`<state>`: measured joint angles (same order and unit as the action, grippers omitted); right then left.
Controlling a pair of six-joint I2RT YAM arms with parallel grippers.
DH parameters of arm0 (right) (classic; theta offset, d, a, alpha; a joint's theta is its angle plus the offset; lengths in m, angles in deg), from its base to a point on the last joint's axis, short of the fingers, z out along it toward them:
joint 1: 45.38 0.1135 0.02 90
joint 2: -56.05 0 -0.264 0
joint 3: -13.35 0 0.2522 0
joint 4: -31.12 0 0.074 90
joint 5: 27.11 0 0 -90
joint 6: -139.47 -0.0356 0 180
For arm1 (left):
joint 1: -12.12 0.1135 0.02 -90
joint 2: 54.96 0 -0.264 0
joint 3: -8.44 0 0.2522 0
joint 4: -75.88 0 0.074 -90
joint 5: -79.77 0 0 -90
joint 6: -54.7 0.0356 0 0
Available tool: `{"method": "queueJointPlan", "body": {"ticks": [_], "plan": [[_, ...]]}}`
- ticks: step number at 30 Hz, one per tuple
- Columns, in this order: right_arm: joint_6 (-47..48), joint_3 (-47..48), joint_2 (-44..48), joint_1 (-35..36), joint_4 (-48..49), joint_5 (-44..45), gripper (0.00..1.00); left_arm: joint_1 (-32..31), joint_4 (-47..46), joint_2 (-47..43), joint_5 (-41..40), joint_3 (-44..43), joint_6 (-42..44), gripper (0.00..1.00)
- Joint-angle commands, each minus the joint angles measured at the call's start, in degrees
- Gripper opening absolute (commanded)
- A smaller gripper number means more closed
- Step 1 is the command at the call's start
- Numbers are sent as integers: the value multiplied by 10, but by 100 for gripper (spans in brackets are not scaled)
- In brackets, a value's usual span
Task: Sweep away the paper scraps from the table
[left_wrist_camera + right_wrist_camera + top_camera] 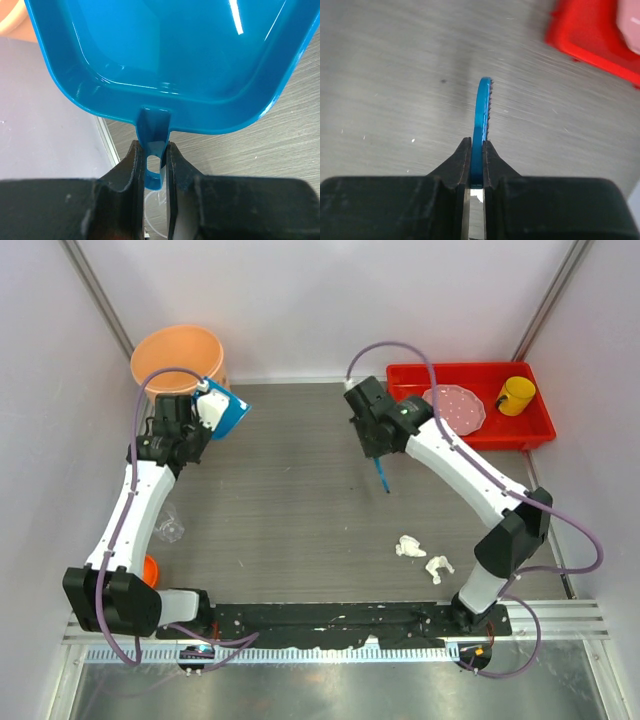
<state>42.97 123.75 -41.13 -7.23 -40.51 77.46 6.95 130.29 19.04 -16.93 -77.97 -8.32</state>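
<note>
Two paper scraps (410, 546) (438, 567), crumpled white wads, lie on the dark grey table (290, 510) at the near right. My left gripper (205, 412) is shut on the handle of a blue dustpan (230, 416) at the far left, beside the orange bucket (178, 358). In the left wrist view the gripper (151, 150) clamps the handle and the dustpan (165, 50) looks empty. My right gripper (378, 448) is shut on a thin blue brush (383, 476) over the table's far middle, well away from the scraps. The right wrist view shows the gripper (476, 145) and the brush (482, 105) edge-on.
A red tray (475, 435) at the far right holds a pink plate (455, 408) and a yellow cup (516, 395); its corner shows in the right wrist view (590, 35). A clear plastic piece (168, 525) and a small orange thing (150, 568) lie at the left edge.
</note>
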Motion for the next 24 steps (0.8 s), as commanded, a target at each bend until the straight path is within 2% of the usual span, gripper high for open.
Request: {"method": "queueJointPlan", "body": {"ticks": [1,3,8,9,12,14,16,17,18,20,22,24], "plan": [[-234,77,44,-4,-207,241,1,1,-8,-18,1,-7,-3,0],[-299,55,92,-4,-268,261,1,0,-11,-16,5,-4,-4,0],[-388,-127,232,-63,-286,116,1,1,-21,-4,10,2,-4,0],[-393,-145,259,-95,-287,108,1,1,-21,-3,12,2,-1,0],[-412,-187,298,-120,-287,139,1,0,-19,4,14,2,6,0],[-404,-181,309,-137,-286,182,1,0,-19,8,12,3,10,0],[-374,-182,307,-177,-287,183,1,1,-21,11,10,6,11,0],[-352,-191,303,-192,-288,166,1,0,-20,12,9,7,14,0],[-319,-226,293,-221,-288,112,1,1,-21,14,8,7,13,0],[-302,-266,282,-226,-288,47,1,1,-20,15,7,7,13,0],[-299,-305,279,-226,-288,38,1,1,-17,17,7,7,14,0],[-284,-318,285,-226,-288,67,1,0,-14,17,9,5,15,0]]}}
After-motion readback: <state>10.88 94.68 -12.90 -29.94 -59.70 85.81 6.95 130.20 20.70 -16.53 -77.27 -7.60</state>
